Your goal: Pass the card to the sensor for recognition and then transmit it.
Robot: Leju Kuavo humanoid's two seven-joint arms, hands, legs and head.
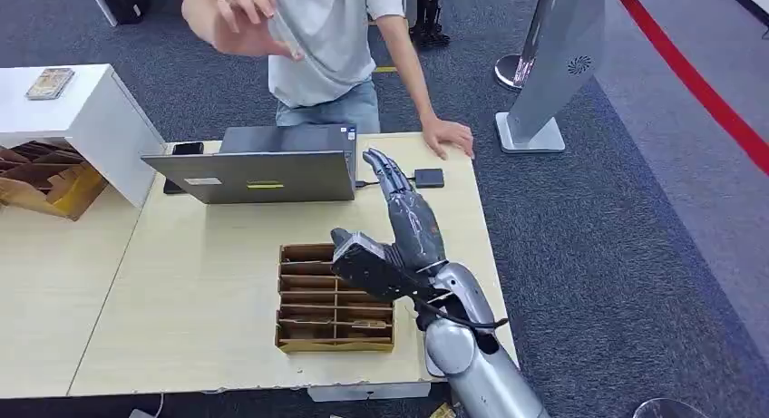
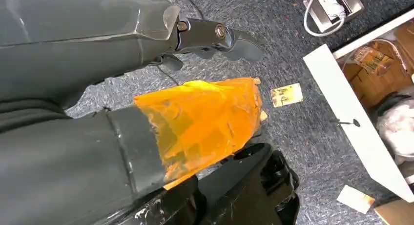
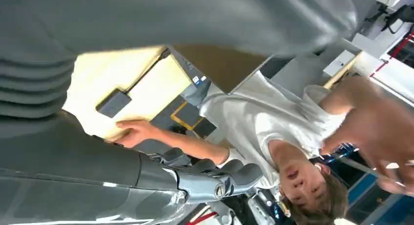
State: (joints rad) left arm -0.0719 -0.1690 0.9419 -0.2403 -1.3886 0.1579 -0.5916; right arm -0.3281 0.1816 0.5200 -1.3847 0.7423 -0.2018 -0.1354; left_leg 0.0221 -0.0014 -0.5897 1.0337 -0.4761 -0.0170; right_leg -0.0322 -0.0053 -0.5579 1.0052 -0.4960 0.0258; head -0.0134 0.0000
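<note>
A grey carpet [image 1: 580,218] is seen under a pale wooden table [image 1: 199,291]. At the far left a white cabinet [image 1: 86,119] is set against the table, with a small flat object lying on its top and an open cardboard box [image 1: 41,178] beside it. The left hand [image 2: 215,39] is hung over the carpet, where two cards [image 2: 286,94] are scattered; its fingers are loosely spread and nothing is held in them.

Further right, a grey laptop [image 1: 263,169] is stood open on the table, and a phone [image 1: 188,149] is laid just behind its left corner. Nearer the robot, a divided cardboard tray [image 1: 313,305] is placed on the table.

Behind the laptop a person in a white shirt [image 1: 331,46] is seen. The card [image 1: 292,39] is held in that person's raised hand [image 1: 236,19], well above the table; it is seen edge-on as a thin, pale, blurred strip, and no print can be made out. The person's other hand [image 1: 449,137] is rested on the table's far edge.

The sensor [image 1: 429,178], a small dark pad on a cable, is laid right of the laptop. The right hand [image 1: 403,205] is raised just beside it, its fingers stretched out, and nothing is grasped.

On the right a grey stand [image 1: 553,64] and a red barrier belt [image 1: 698,82] are seen
</note>
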